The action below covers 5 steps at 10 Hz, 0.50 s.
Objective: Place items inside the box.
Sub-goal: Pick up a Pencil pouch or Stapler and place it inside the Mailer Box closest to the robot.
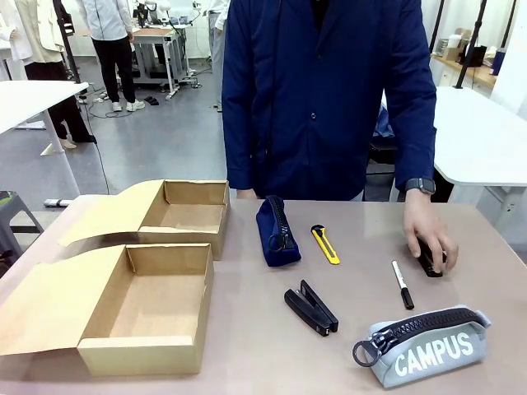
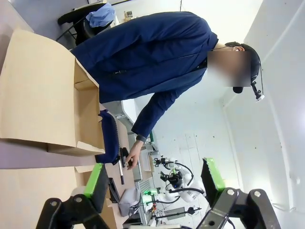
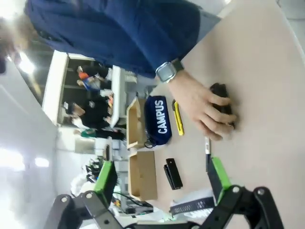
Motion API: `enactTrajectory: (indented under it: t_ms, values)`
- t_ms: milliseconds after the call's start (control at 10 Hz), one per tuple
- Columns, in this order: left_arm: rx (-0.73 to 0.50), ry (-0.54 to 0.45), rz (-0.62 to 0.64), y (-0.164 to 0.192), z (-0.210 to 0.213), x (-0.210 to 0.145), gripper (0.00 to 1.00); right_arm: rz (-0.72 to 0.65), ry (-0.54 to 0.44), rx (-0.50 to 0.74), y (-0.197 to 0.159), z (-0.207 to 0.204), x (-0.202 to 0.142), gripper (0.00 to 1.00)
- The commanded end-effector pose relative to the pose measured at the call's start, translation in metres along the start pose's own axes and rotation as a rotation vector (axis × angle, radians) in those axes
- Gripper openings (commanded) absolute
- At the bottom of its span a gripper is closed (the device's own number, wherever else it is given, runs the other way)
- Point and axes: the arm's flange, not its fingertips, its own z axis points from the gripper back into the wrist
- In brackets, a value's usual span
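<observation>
Your right claw (image 3: 162,175) is wide apart, holding nothing — the black stapler (image 3: 172,175) lies on the table (image 3: 267,71) straight ahead of it, long side pointing away. Your left claw (image 2: 153,180), apart too, looks farther off.

Looks like a robotics lab or some open research workspace, definitely not a home. There's a big grey floor (image 1: 165,132) with cables (image 1: 97,107) trailing over it, white work tables (image 1: 486,140) spread around, and a bench (image 1: 160,37) at the back stacked with gear.
</observation>
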Motion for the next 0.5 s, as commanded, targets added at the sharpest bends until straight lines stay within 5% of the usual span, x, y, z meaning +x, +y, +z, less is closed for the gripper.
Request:
enactTrajectory:
  t_ms: [0, 200, 400]
  values:
    - [-0.008, 0.012, -0.017, -0.002, 0.002, -0.001, 1.00, -0.106, -0.041, 0.105, -0.051, 0.044, 0.018, 1.00]
    - [-0.008, 0.012, -0.017, -0.002, 0.002, -0.001, 1.00, -0.233, -0.049, 0.157, -0.090, 0.048, 0.020, 1.00]
    - [-0.008, 0.012, -0.017, -0.002, 0.002, -0.001, 1.00, -0.257, -0.072, 0.162, -0.092, 0.043, 0.022, 1.00]
